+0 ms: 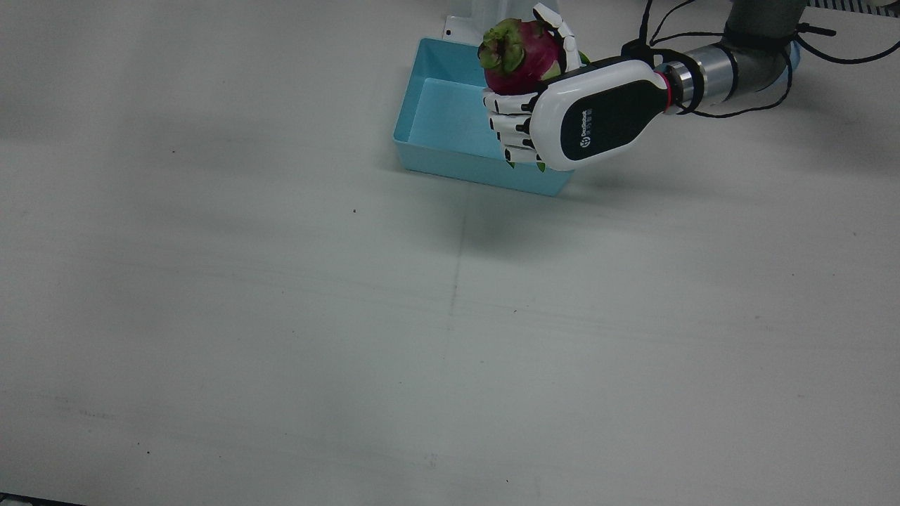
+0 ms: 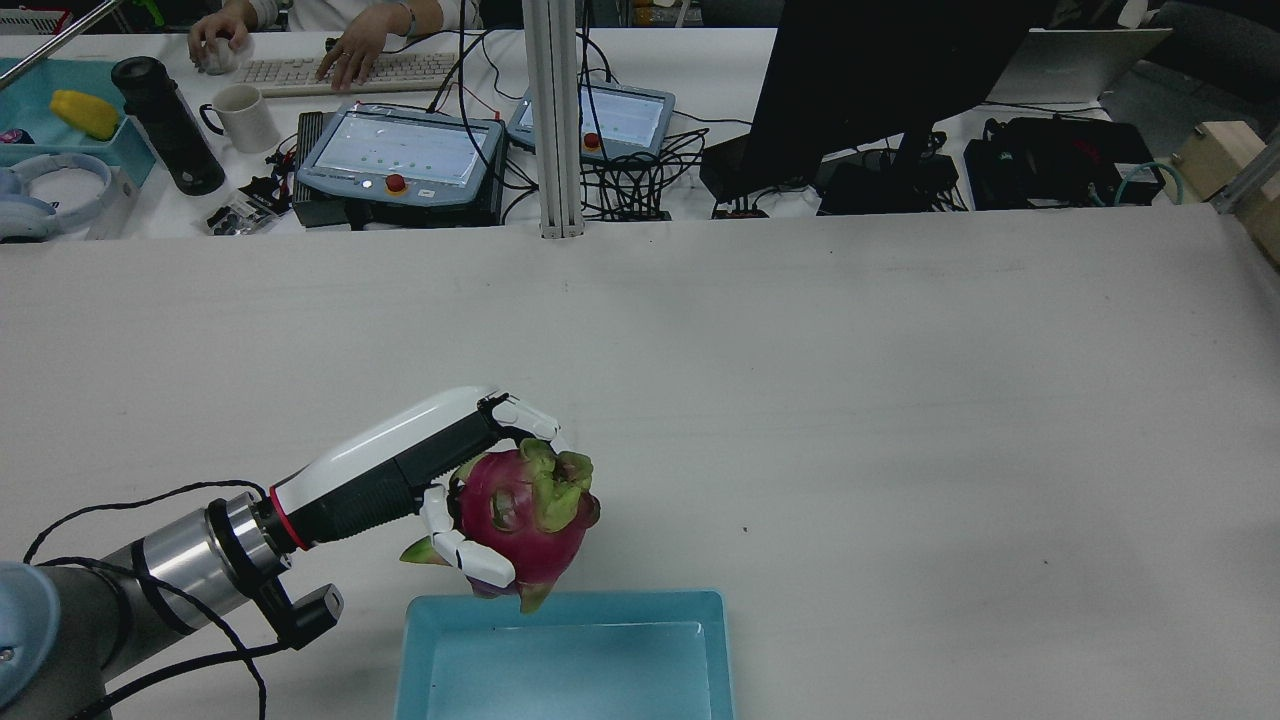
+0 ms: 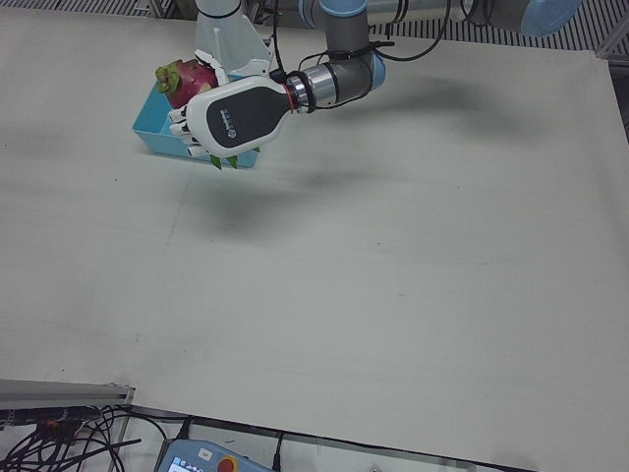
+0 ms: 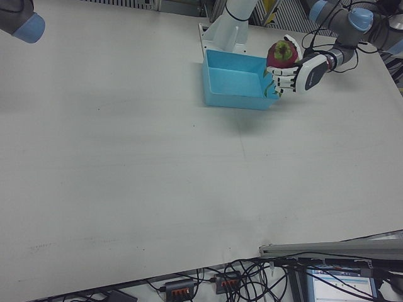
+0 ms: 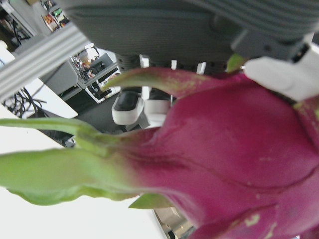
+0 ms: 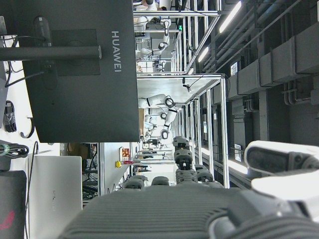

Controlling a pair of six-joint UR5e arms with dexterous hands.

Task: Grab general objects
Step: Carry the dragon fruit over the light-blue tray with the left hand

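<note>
Front view: the left robot hand [image 1: 562, 116] was clenched round a dragon fruit [image 1: 519, 60], fingers [image 1: 508, 125] cupping it from the side so its leafy crown stayed free. The fruit hung in the air over the 1 o'clock rim of the blue tray [image 1: 450, 116] (apparently for dropping in). The right robot hand was open and empty; the tabletop [image 1: 351, 337] was otherwise bare.

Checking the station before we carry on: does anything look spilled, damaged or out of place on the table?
Nothing stands out. The left hand holds the dragon fruit clear of the table, over one end of the blue tray, which looks empty and intact. The table shows only faint marks, no spill.
</note>
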